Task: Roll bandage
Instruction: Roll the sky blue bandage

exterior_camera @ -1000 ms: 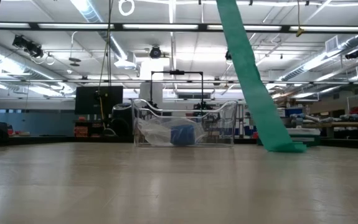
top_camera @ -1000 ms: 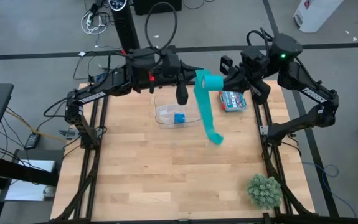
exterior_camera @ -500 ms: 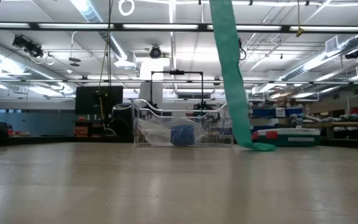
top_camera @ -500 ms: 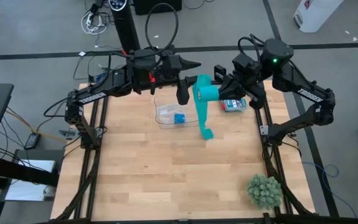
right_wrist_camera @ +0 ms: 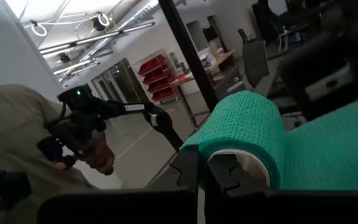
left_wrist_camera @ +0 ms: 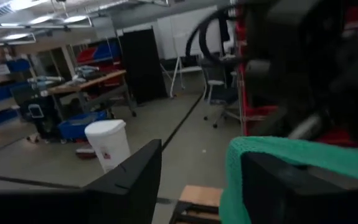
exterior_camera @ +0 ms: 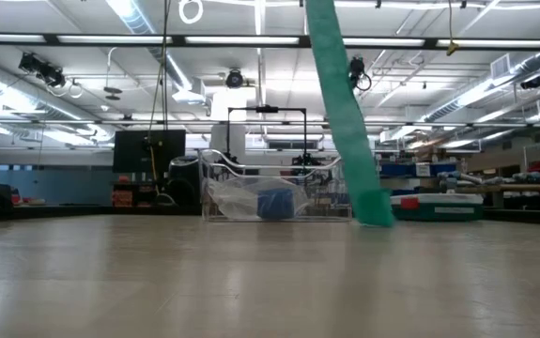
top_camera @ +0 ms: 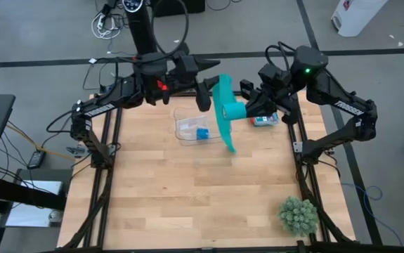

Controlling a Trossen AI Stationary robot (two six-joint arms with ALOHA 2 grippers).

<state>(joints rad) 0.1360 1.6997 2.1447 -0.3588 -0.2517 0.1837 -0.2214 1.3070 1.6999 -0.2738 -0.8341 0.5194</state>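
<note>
You see bare pale wood planks on the table [top_camera: 187, 197] nearest, with a spiky green plant ball [top_camera: 298, 215] at the near right corner. Mid-table, the loose tail of the bandage [top_camera: 224, 116], a teal-green woven ribbon with a gauzy, crinkled texture, hangs down and its end reaches the wood just right of a clear plastic bin [top_camera: 193, 128] that holds a blue roll [top_camera: 202, 133]. Farther back and raised above the table, your right gripper [top_camera: 244, 107] is clamped on the rolled end of the bandage; the wrist view shows a thick round coil of it wrapped over the fingertips. Your left gripper [top_camera: 203, 90] sits just left of the ribbon's upper part, jaws part open, one finger against the flat fabric, nothing pinched. A flat teal and red package [top_camera: 264, 120] lies at the far right, beside the right arm. Beyond the table, a person in a tan sleeve [right_wrist_camera: 17, 155] shows in the right wrist view.
</note>
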